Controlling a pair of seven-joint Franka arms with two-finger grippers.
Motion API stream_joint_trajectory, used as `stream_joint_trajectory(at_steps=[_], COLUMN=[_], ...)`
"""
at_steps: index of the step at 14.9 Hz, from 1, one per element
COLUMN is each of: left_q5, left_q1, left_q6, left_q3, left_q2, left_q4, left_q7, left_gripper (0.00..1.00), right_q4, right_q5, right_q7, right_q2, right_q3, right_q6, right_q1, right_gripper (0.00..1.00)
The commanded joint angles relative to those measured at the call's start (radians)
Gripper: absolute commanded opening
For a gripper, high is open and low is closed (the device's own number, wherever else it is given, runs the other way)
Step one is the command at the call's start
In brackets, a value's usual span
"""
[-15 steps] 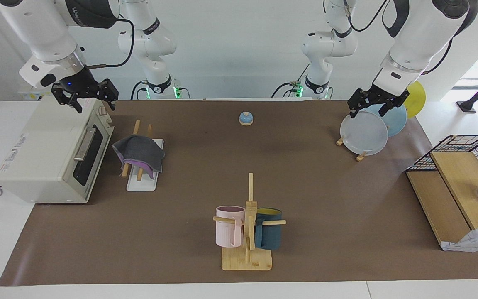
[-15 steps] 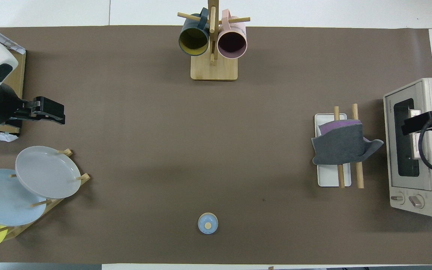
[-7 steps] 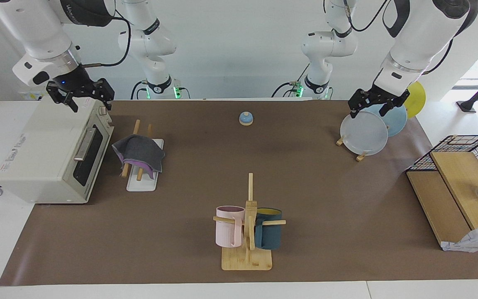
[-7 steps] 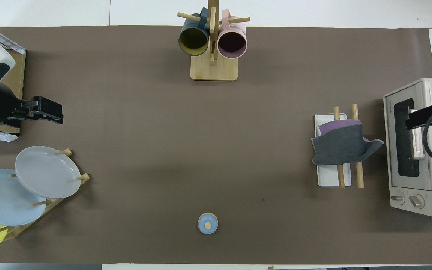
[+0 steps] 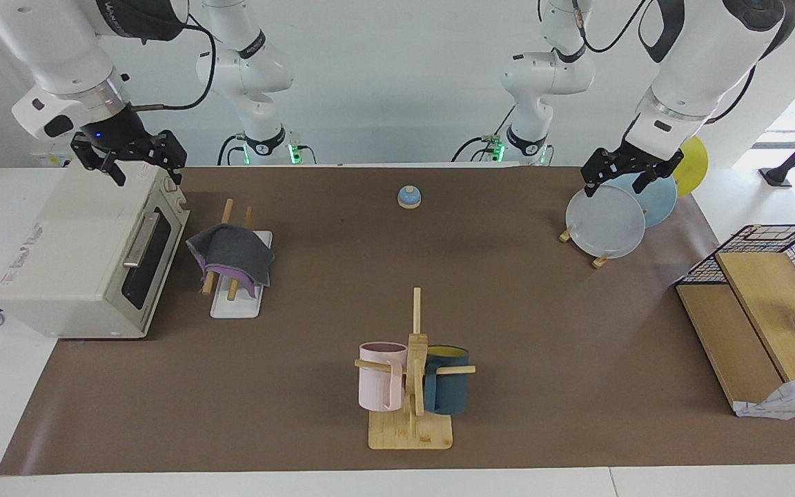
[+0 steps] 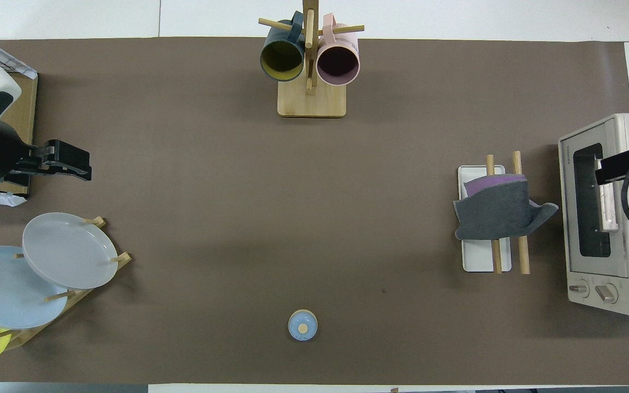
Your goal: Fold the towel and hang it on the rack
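While the towel (image 5: 230, 257) hangs over the rack (image 5: 237, 304), the right gripper (image 5: 128, 160) hovers above the toaster oven (image 5: 80, 255), jaws wide and empty. Raised over the plates (image 5: 606, 221), the left gripper (image 5: 629, 174) is likewise spread, holding nothing.

The towel (image 5: 232, 257) is looking like soft matt cloth, the rack's (image 5: 235, 304) rods pale wood, its base smooth white, the tabletop (image 5: 508, 310) matt brown.

Brown-matted table (image 5: 522, 317), toaster oven (image 5: 87, 255), rack (image 5: 235, 304), bell (image 5: 409, 197)

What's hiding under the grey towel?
Under the towel are the rack's two wooden rods, their ends poking out, over its white base. The covered middle of the rods cannot be seen.
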Motion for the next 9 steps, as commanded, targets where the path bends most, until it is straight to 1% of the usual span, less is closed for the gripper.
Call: stream_joint_trajectory(at_steps=[1,5,9], left_q5=[0.007,0.008,0.008], left_q1=[-0.001,-0.001,-0.001], left_q6=[0.004,0.004,0.004], left_q3=[0.005,0.006,0.005], left_q2=[-0.016,-0.016,-0.016], left_q4=[-0.012,-0.012,-0.012], left_q7=[0.004,0.005,0.005], left_gripper=[1.0,1.0,1.0], right_q4=[0.028,0.048,0.047], right_q5=[0.011,0.019,0.019], right_q7=[0.015,0.016,0.016], right_q2=[0.017,0.021,0.022], right_q3=[0.006,0.008,0.008], right_q6=[-0.018,-0.034,-0.033], right_q1=[-0.013,-0.009,-0.01], right_gripper=[1.0,1.0,1.0])
